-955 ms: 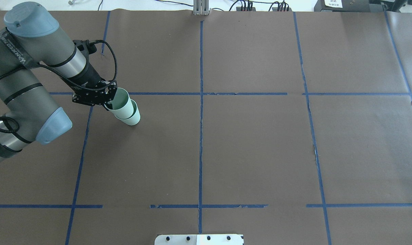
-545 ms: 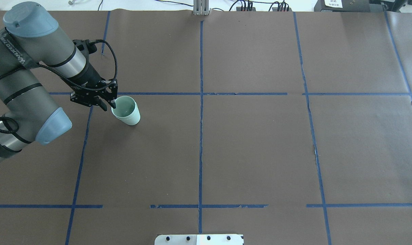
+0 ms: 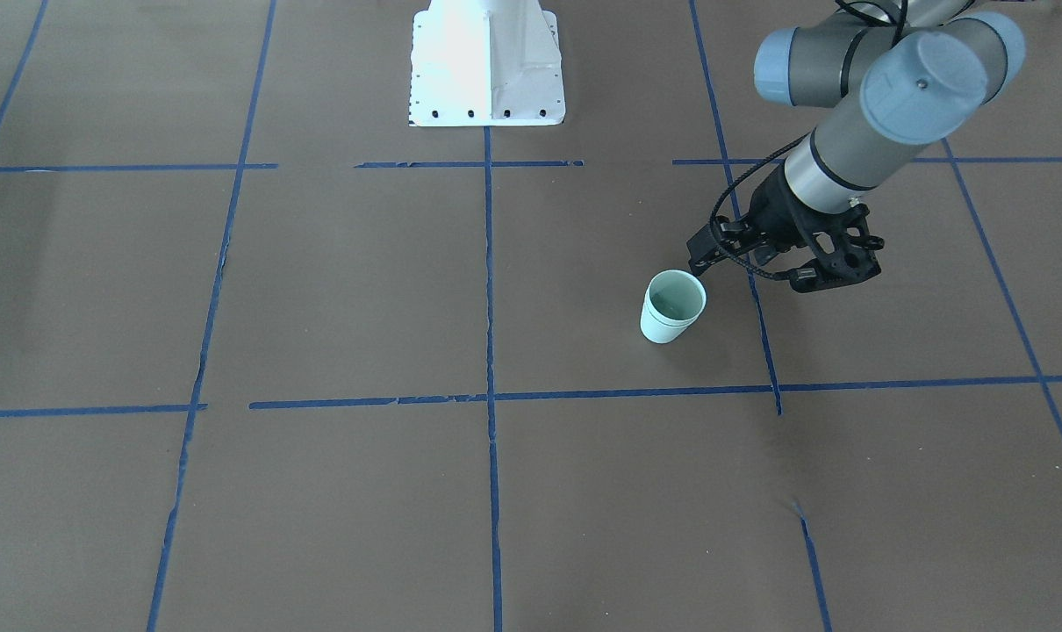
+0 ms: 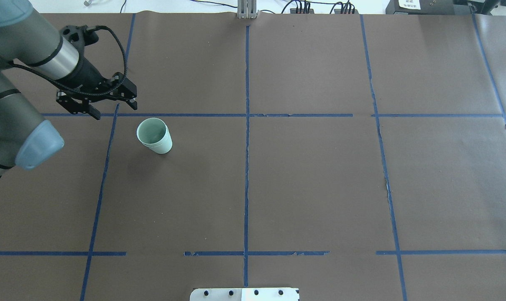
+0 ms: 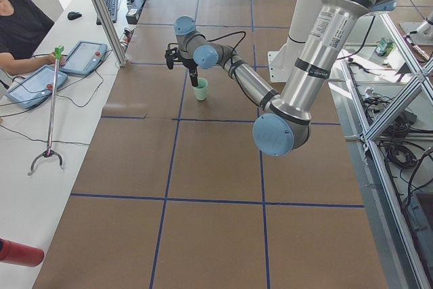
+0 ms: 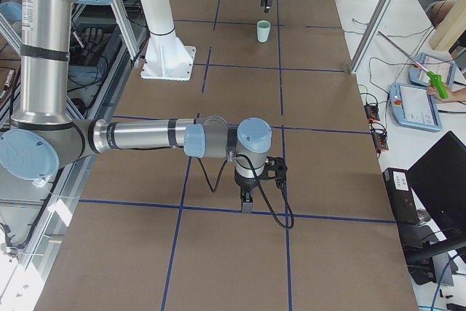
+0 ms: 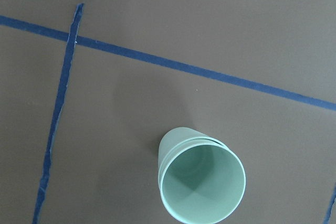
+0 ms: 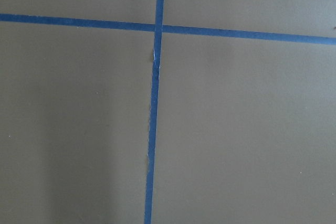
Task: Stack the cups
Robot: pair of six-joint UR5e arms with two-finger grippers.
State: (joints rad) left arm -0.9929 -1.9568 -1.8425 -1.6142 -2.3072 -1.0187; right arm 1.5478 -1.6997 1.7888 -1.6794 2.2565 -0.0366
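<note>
The two pale mint-green cups (image 4: 154,136) stand nested as one upright stack on the brown paper, also seen in the front view (image 3: 672,306) and from above in the left wrist view (image 7: 202,182). My left gripper (image 4: 114,108) is open and empty, raised and apart from the stack, to its far left; in the front view it (image 3: 750,272) hangs to the stack's right. My right gripper (image 6: 246,202) shows only in the exterior right view, raised over the paper far from the cups. I cannot tell whether it is open or shut.
Blue tape lines (image 4: 246,125) divide the brown paper into squares. The white robot base plate (image 3: 487,61) sits at the table's robot side. Operators' tablets (image 5: 84,57) and a grabber stick (image 5: 51,106) lie on the side bench.
My left gripper let go of the upper cup, which now sits down in the lower one. The gripper opened, rose and pulled away to the far left.
</note>
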